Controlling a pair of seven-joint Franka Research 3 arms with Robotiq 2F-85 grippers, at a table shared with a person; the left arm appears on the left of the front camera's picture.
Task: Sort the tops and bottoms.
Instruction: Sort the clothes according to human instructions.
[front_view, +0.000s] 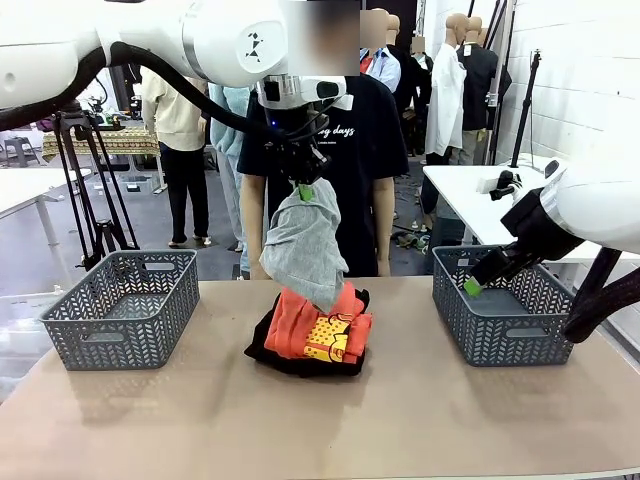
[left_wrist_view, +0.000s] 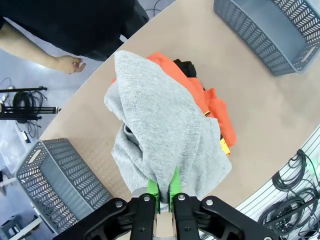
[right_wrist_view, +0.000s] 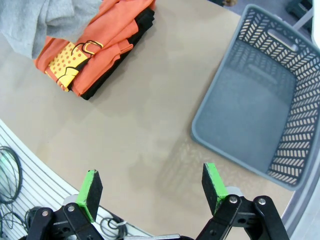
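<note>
Left wrist view: your left gripper (left_wrist_view: 163, 192) pinches the grey top (left_wrist_view: 165, 135), held high
It dangles over the orange top (left_wrist_view: 215, 107) and black bottoms (front_view: 300, 362) mid-table, raised so it parts from the pile; your right gripper (right_wrist_view: 152, 187) hovers, jaws spread, by the right basket (right_wrist_view: 295, 145)

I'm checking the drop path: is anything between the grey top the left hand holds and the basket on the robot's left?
Nothing visible. The grey top hangs from the left hand above the pile; only bare table lies before the left basket.
</note>
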